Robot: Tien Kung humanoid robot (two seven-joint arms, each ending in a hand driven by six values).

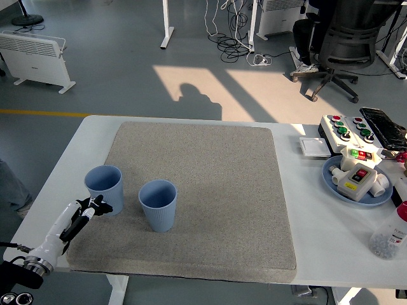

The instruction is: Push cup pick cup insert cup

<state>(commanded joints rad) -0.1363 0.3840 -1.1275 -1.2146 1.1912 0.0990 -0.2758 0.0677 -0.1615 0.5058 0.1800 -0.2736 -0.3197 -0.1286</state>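
Observation:
Two light blue cups stand upright on the grey mat (210,190). The left cup (104,189) is near the mat's left edge, and the right cup (158,204) stands a little apart from it, to its right and slightly nearer. My left hand (92,208) reaches in from the lower left corner, its black fingertips touching the near left side of the left cup. The fingers are stretched forward and hold nothing. My right hand does not show.
At the right of the white table (318,241) are a blue plate (331,184) with a switch box, a button panel (350,130), a small white tray (314,147) and a clear bottle (389,238). An office chair (343,44) stands on the floor beyond.

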